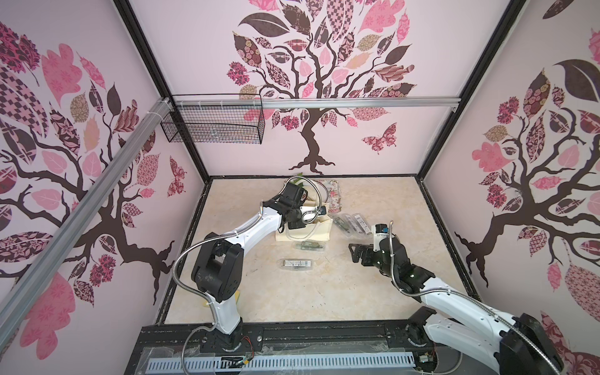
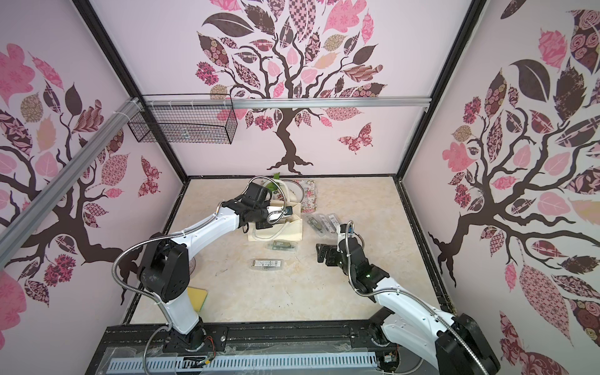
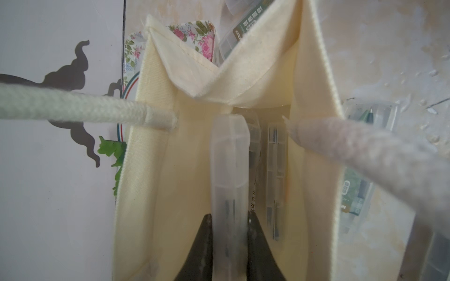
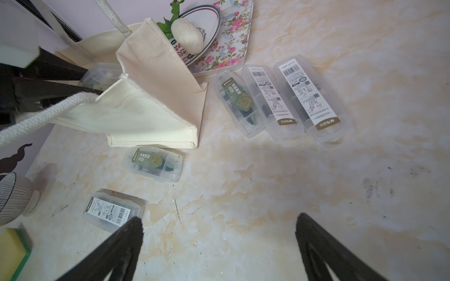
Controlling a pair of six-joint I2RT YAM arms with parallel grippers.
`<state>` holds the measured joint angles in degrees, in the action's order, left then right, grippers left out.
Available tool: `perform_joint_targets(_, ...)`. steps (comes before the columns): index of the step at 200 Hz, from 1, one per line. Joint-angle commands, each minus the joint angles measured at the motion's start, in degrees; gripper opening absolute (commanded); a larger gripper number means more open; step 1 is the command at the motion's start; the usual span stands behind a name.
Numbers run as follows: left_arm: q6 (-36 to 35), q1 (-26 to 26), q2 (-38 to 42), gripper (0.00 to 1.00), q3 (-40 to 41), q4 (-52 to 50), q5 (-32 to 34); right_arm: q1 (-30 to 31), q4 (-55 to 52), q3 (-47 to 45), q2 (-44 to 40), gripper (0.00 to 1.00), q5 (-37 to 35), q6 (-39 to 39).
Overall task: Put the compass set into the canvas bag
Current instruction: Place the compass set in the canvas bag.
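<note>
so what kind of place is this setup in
Most likely a robot test booth, not a real room: tree-patterned wall panels on a black frame box in a marble-look tabletop, the left arm and right arm are mounted on its front rail, and compass set cases lie staged beside a canvas bag.

Left arm reaching over the canvas bag, left gripper pointing down into the bag, jaws pinching a compass set, right arm bending low beside the bag, right gripper hovering apart from it, jaws standing wide.
</note>
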<state>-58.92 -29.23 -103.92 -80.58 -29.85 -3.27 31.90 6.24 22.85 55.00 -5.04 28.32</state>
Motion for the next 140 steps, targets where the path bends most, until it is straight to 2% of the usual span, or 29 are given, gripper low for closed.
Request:
perform_joint_targets(1, 1.7, 0.2, -1.3, 0.16, -3.4, -0.3, -0.6, 0.2, -0.2, -0.1, -0.9, 1.00, -1.2, 0.2)
perform_joint_targets(51, 2.8, 0.1, -3.9, 0.22, -4.7, -2.0, 0.7, 0.2, 0.5, -0.2, -0.3, 1.00, -1.5, 0.5)
perform_joint_targets(80, 3.5, 0.1, -3.4, 0.36, -4.6, -1.9, 1.1, 0.2, 1.2, -0.3, 0.7, 1.00, -2.0, 0.5)
perform_joint_targets(140, 5.5, 0.2, -0.7, 0.39, -4.3, 1.9, 0.8, 0.2, 2.3, 0.3, 2.8, 1.00, -1.6, 0.5)
